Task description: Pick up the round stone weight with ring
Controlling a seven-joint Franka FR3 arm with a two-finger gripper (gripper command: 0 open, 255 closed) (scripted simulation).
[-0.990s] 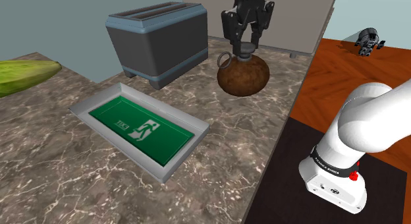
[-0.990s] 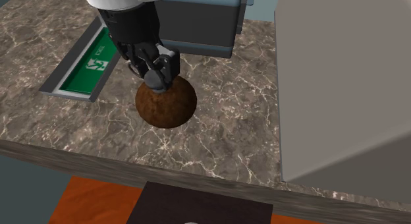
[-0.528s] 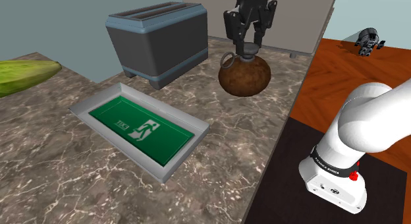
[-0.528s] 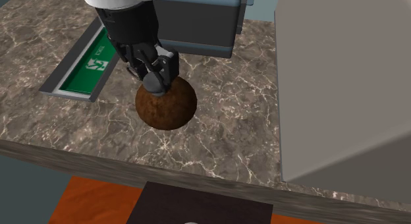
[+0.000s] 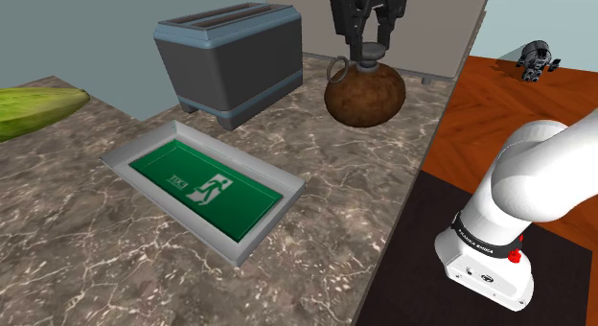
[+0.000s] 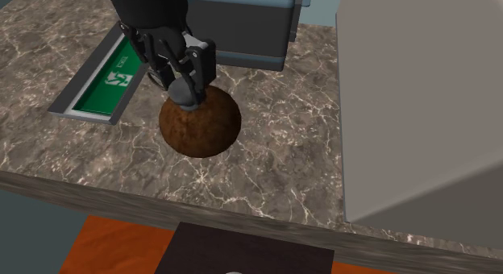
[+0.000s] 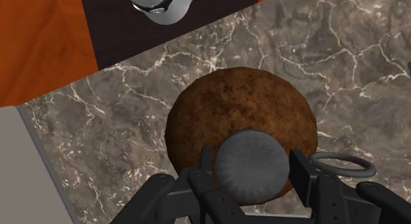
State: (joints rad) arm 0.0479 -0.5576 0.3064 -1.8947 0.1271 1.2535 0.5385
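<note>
1. At the shoulder view's left edge, a yellow-green shape (image 5: 38, 108) lies on the marbled table (image 5: 86, 262). The frame cuts it off, and what it is can't be settled.
2. Next along comes a shallow grey tray (image 5: 123, 157) holding a green exit sign (image 5: 206, 186), with a grey toaster (image 5: 230, 58) behind. Both are well apart from the action.
3. The round brown stone weight (image 5: 364, 94) is just right of the toaster, over the far part of the table. The gripper (image 5: 368, 54) comes straight down onto its top.
4. In the wrist view, the gripper (image 7: 252, 166) has its two fingers drawn in on the grey knob (image 7: 252, 150) crowning the weight (image 7: 230, 107). They clasp it from either side, no wider than the knob itself. The thin ring (image 7: 344, 155) sticks out beside one finger, outside the grasp and untouched.
5. By the look of it the grasp is made and the lift is the step in hand. The next move calls for a straight, steady pull upward. A heavy ball hanging from a small round knob could swing or slip.
6. Whether the weight's underside is clear of the table can't be told, since no view shows a plain gap. The shoulder view's top edge cuts off the gripper's upper part. In the second exterior view the gripper (image 6: 187, 93) hides the knob contact.
7. Far right, the white arm base (image 5: 494, 233) sits on its dark stand (image 5: 402, 291). A small dark object (image 5: 537, 58) on the orange floor is too small to name.
</note>
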